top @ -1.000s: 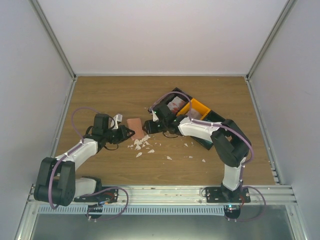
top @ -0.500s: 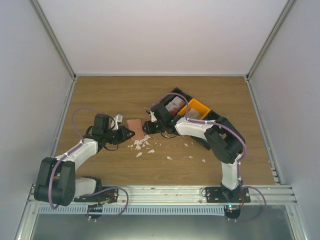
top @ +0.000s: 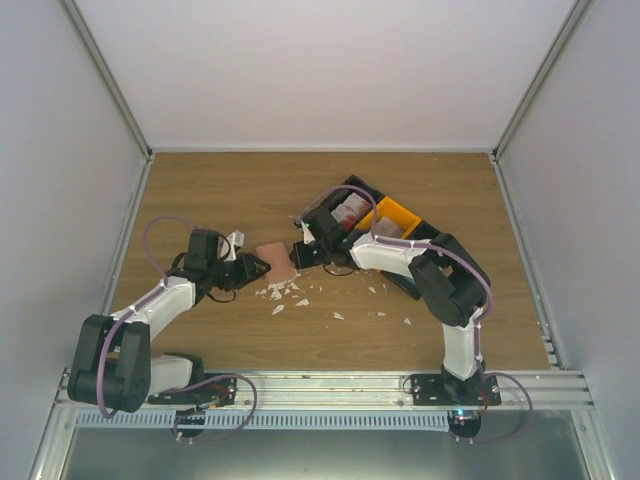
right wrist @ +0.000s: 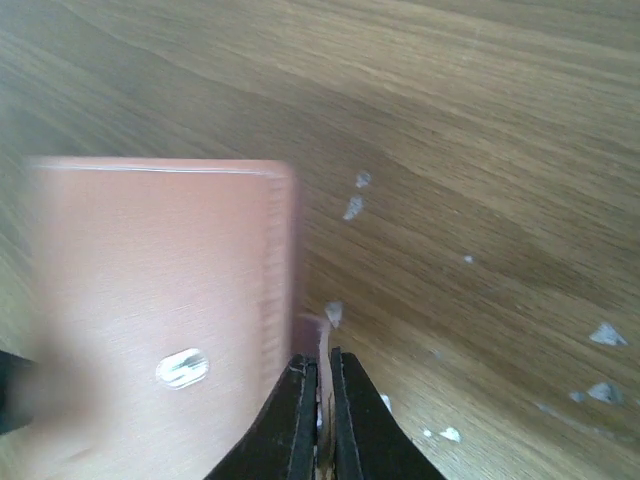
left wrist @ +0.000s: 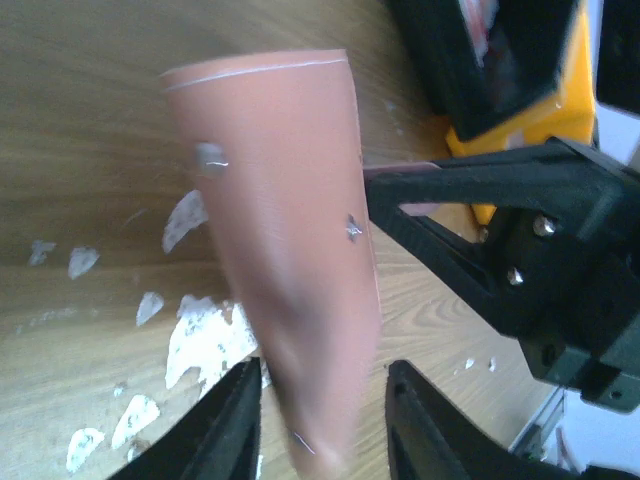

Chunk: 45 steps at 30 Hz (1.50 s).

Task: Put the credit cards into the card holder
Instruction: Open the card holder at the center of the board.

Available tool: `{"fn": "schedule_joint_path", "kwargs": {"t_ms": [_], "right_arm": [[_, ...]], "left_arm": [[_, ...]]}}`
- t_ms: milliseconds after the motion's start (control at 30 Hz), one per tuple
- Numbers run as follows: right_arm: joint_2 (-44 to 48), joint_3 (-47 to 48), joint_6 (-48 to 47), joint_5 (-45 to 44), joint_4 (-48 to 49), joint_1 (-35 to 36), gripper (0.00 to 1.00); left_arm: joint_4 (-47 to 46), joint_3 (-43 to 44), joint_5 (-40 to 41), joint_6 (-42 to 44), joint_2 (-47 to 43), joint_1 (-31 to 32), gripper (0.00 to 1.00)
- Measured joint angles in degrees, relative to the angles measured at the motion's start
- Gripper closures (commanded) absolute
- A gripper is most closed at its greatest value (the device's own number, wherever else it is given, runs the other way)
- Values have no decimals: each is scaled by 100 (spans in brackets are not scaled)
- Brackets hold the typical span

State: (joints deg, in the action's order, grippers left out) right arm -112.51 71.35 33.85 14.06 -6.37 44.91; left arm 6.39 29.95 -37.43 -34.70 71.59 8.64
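The table [top: 200,190] is a flat wood-grain board. At its right rear lies a rigid plastic bin [top: 398,216], black with an orange compartment, set diagonally behind the right arm.

The card holder [top: 275,255] is at table centre, between the two claws. It is a smooth, salmon-pink rectangle with rounded corners and a pale stitched edge.

The left claw [left wrist: 322,372] is released. Its black fingers stand apart around the holder's near end, with a gap on one side.

The right claw [right wrist: 320,362] is clenched on the thin edge of the holder's cover.

Small white torn scraps [top: 285,293] litter the table near the holder.
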Motion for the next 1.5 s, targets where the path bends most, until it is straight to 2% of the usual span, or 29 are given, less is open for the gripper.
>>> {"fn": "schedule_joint_path", "kwargs": {"t_ms": [100,200,567,900,1233,1367,1500], "right_arm": [[42,-4,-96,-74,-278,-17,99],[166,-70,-208,-116,-546,-28,99],[756,-101,-352,223,-929,-24,100],[780,-9,-101,863,-656,42,100],[752,-9,120,1117,-225,52,100],[717,-11,140,957,-232,52,99],[713,-26,68,404,-422,52,100]], "left_arm": [[262,17,278,63,0,0,40],[463,44,472,160,0,2,29],[584,103,511,179,-4,2,16],[610,168,588,33,-151,0,18],[1110,345,1456,-142,-710,2,21],[1099,348,1419,-175,-774,0,27],[1008,345,1180,-181,-706,2,35]]}}
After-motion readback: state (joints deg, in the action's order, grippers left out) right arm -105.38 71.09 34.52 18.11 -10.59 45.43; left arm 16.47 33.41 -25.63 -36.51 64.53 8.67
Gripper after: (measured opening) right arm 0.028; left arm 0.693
